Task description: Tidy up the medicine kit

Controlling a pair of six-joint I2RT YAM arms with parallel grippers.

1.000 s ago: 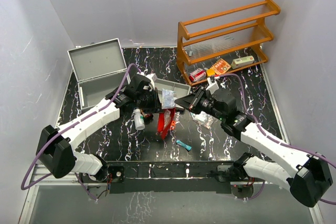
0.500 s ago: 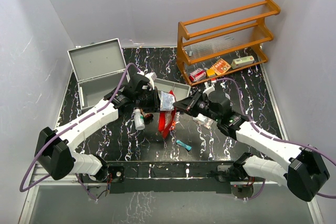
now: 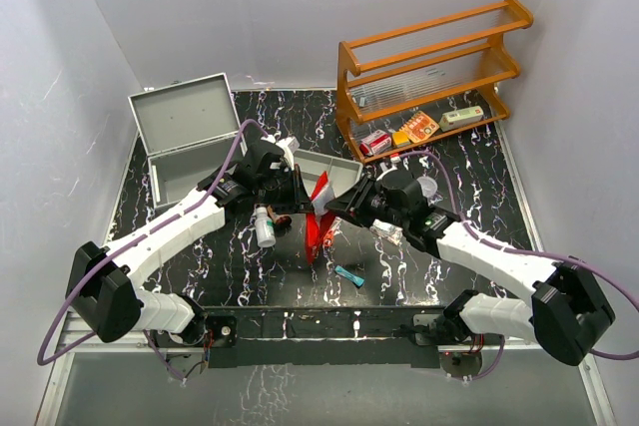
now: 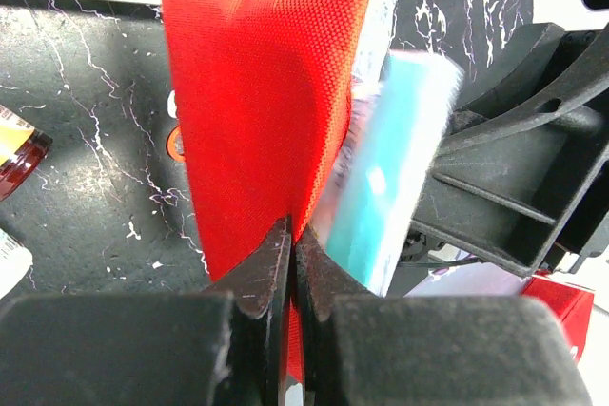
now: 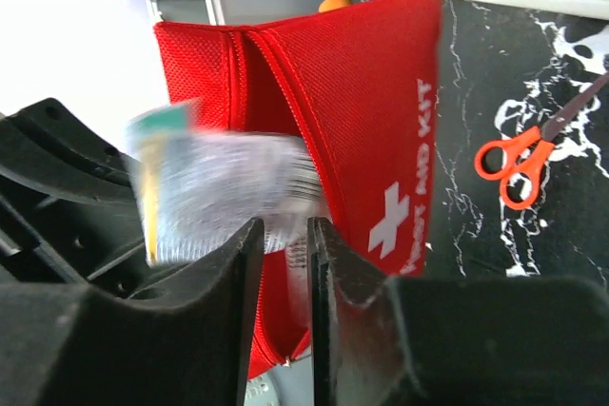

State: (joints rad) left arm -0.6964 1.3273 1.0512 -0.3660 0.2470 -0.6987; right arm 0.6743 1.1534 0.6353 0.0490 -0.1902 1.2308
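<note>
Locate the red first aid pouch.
The pouch is mid-table in the top view, close to the grey tray, pinched by the left gripper; the right gripper is letting go of a foil packet beside it.

Your red kit pouch (image 5: 362,111) bears a white cross; beside it, orange-handled scissors (image 5: 529,147) lie on the black, white-veined table (image 5: 561,73), and before it a teal-and-silver packet (image 5: 219,187).
</note>
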